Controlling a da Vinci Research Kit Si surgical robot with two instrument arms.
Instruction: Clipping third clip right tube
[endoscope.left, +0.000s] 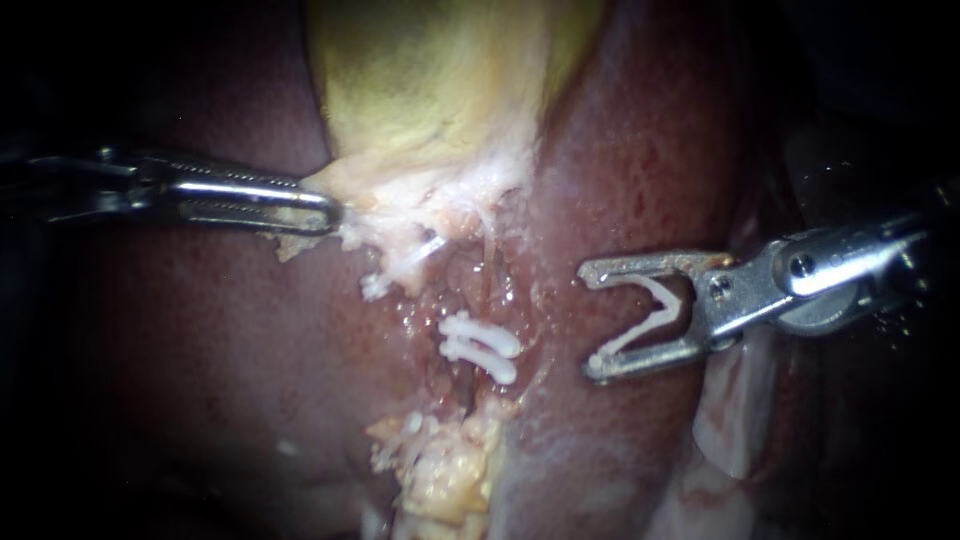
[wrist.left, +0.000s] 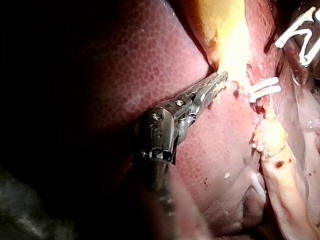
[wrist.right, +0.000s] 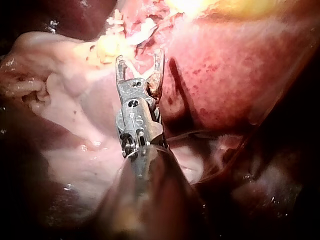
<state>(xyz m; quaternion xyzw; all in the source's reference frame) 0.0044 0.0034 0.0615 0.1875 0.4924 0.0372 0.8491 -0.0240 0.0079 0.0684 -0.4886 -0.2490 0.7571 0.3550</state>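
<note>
Two white clips (endoscope.left: 480, 346) lie side by side across a thin tube (endoscope.left: 463, 388) in the raw bed below the yellow-green gallbladder (endoscope.left: 430, 90). My right instrument (endoscope.left: 592, 320) hovers over the liver (endoscope.left: 640, 150) to the right of those clips, apart from the tube. Its jaws stand wide apart with an open white clip (endoscope.left: 650, 318) seated between them; the same holds in the right wrist view (wrist.right: 140, 57). My left instrument (endoscope.left: 335, 212) is shut on pale tissue at the gallbladder's lower edge, and its own view (wrist.left: 222, 77) shows the same grip.
Yellowish fatty tissue (endoscope.left: 445, 470) bulges below the clipped tube. Dark red liver (endoscope.left: 200, 340) fills the left side. Pale membrane (endoscope.left: 735, 400) lies under the right instrument's shaft.
</note>
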